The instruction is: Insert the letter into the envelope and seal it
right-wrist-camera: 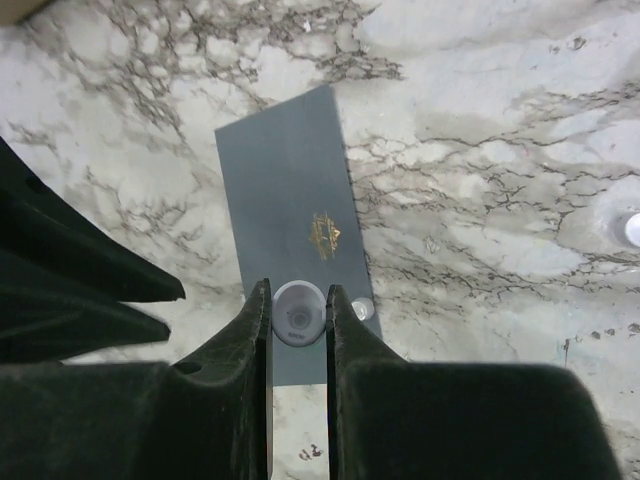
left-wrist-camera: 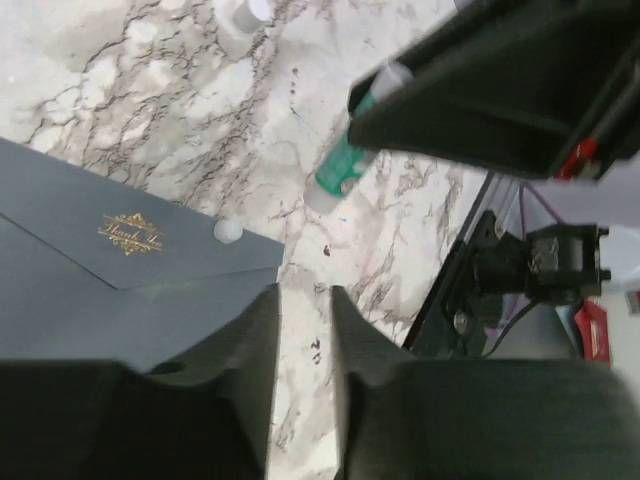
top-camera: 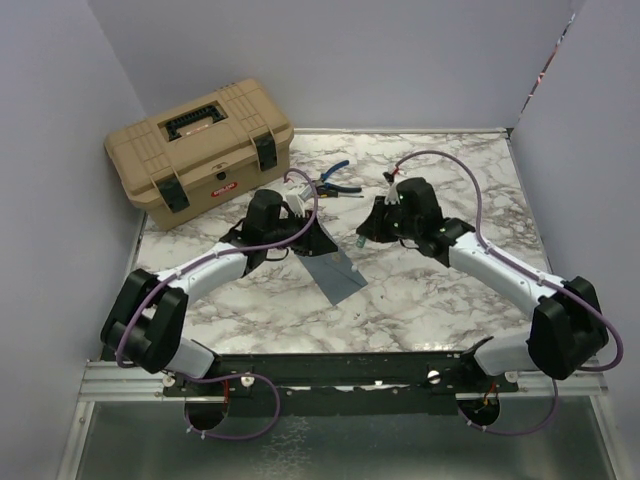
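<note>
The blue-grey envelope (top-camera: 338, 272) lies flat on the marble table between the two arms. Its pointed flap, printed in gold, is folded down, with a small round seal mark (left-wrist-camera: 228, 231) near one corner. My left gripper (left-wrist-camera: 305, 295) hovers at the envelope's edge, open, with only bare marble showing in the gap. My right gripper (right-wrist-camera: 298, 290) hangs above the envelope (right-wrist-camera: 285, 190) near the seal mark (right-wrist-camera: 363, 309), shut on a green-and-white glue stick (left-wrist-camera: 345, 160) that points down. From the right wrist the stick (right-wrist-camera: 298, 313) shows end-on. The letter is out of view.
A tan toolbox (top-camera: 200, 150) with black latches stands at the back left. Blue-handled pliers (top-camera: 335, 178) lie behind the grippers. A small white cap (right-wrist-camera: 630, 228) sits on the marble to the right of the envelope. Grey walls enclose the table on three sides.
</note>
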Motion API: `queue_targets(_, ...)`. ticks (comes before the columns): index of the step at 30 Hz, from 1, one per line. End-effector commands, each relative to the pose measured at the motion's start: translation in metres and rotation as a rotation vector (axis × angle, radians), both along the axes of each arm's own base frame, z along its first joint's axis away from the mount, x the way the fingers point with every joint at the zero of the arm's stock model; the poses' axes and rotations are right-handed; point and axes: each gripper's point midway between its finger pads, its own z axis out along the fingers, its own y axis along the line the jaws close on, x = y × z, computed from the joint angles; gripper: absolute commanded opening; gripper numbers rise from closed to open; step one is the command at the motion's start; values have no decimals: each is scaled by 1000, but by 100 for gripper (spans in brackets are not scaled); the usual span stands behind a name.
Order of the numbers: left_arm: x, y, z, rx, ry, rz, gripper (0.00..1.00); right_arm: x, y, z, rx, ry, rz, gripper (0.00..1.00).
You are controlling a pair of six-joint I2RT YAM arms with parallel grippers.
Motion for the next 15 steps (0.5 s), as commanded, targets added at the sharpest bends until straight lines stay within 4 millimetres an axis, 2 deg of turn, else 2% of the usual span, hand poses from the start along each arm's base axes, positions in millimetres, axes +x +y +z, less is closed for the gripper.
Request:
queue_targets(1,24,1,-20,-15,88,166,17,7,4,-8,-103,-134,-24,0)
queue_targets(3,30,-4,-33,-29,148,189,7,6,7,-18,-124,-131,-25,0)
queue_targets(5,34,-10,-38,-53,184,195,1,5,9,-26,-150,-145,-33,0)
queue_targets(8,41,-13,-48,-63,219,218,0,3,12,-37,-194,-158,-40,0)
queue_targets(15,49,-13,-81,-13,307,268,0,3,20,-46,-264,-252,-34,0)
